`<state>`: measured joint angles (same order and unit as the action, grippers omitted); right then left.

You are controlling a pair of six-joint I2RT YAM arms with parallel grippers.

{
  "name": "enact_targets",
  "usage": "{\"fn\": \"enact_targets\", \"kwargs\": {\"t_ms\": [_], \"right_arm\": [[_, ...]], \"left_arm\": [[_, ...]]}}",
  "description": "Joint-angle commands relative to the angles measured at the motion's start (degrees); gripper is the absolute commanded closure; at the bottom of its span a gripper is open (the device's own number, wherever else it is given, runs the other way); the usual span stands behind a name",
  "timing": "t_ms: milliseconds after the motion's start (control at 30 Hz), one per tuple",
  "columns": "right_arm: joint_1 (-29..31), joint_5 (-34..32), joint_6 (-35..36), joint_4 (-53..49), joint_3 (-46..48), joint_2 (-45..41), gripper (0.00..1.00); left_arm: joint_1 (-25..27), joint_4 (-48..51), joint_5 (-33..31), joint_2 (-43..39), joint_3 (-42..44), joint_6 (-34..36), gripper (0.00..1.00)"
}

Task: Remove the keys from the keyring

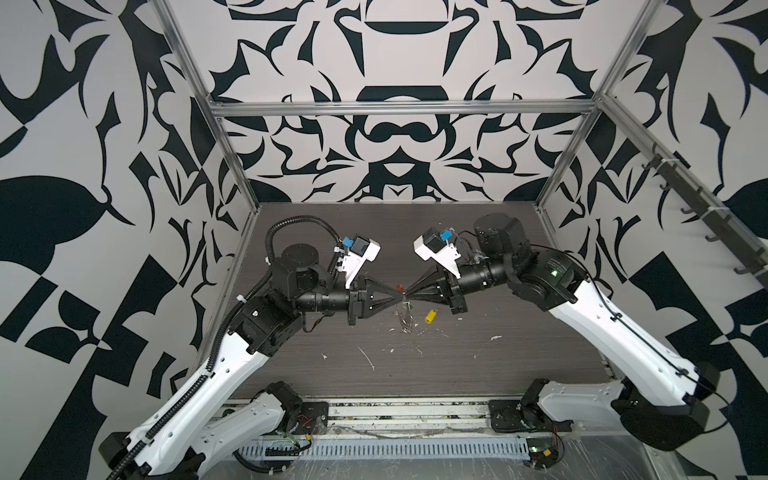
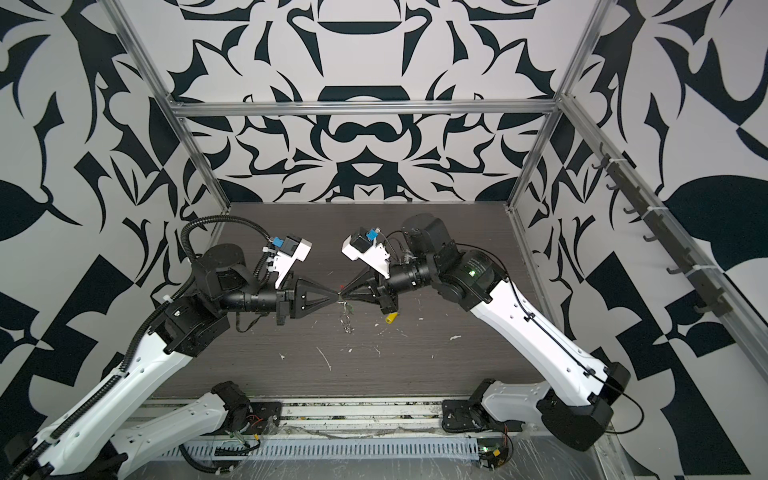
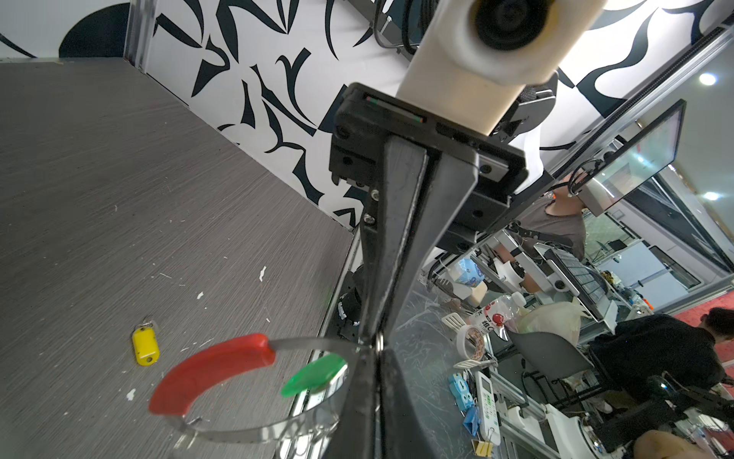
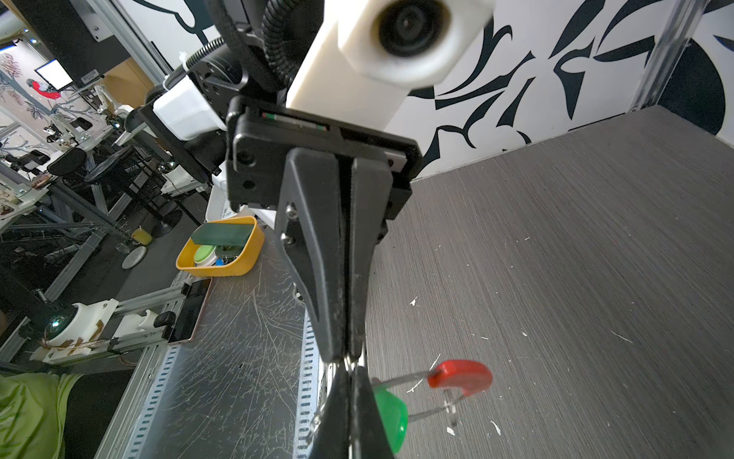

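- Woodgrain counter (image 1: 478,374) lay below my left fingers (image 1: 386,296) and right fingers (image 1: 419,291), which met tip to tip, both pinched narrow on the keyring (image 3: 214,369).
- Green key (image 3: 313,375) hung just beside the tips, and the yellow key (image 3: 145,345) lay loose near the right fingers.
- I judged the hoop light, stiff and slick, and the green plastic head the surer hold.

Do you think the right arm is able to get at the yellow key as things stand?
Probably not yet: the right tool is shut on the raised keyring. The yellow key lies on the table nearby, otherwise unobstructed.
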<state>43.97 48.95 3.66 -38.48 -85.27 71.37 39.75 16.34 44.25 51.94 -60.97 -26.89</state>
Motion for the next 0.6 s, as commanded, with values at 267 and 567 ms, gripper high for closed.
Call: {"fn": "enact_targets", "kwargs": {"t_ms": [267,567], "right_arm": [[-0.11,0.27,0.03,2.31,-2.59,0.69,1.0],[-0.11,-4.49,-5.29,8.56,0.15,-1.57,0.79]], "left_arm": [[0.07,1.76,-0.37,0.4,-2.44,0.62,0.92],[0.07,0.44,-3.92,-0.33,-1.54,0.79,1.0]]}}
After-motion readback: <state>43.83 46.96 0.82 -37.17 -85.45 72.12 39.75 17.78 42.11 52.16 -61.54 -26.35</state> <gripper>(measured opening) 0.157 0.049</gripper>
